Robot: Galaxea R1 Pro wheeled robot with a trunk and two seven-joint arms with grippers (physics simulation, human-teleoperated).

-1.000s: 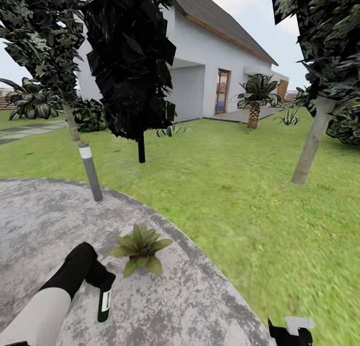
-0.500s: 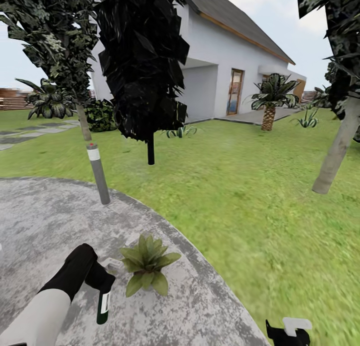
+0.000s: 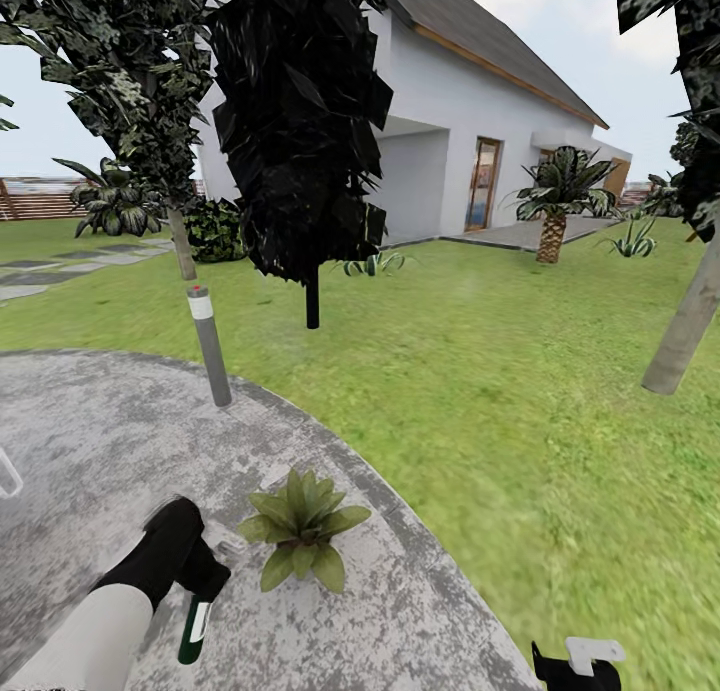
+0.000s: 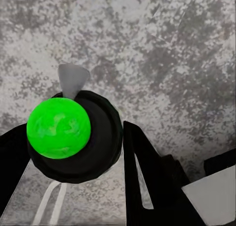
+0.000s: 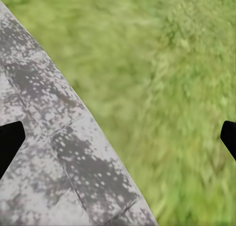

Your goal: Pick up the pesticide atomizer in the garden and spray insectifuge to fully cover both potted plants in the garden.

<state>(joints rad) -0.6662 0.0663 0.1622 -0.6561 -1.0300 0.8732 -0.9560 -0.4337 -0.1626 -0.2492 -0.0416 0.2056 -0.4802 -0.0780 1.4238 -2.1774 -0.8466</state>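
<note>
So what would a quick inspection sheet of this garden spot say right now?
Surface: mottled grey paved circle, lawn around it.
Job's things: pesticide atomizer held in the left gripper; one potted plant beside it on the paving.
Clutter: nothing seen.
Grippers: left shut on the atomizer; right gripper open over the paving edge.
Cables: nothing seen.
Surroundings: bollard light, trees, palm, white house, wooden fence.

- A home garden, rendered in simulation: a white house with a grey pitched roof and a wooden door stands behind.
- Green lawn surrounds a mottled grey paved circle.
- Trees, a palm, a bollard light and a slatted fence fill it out.
</note>
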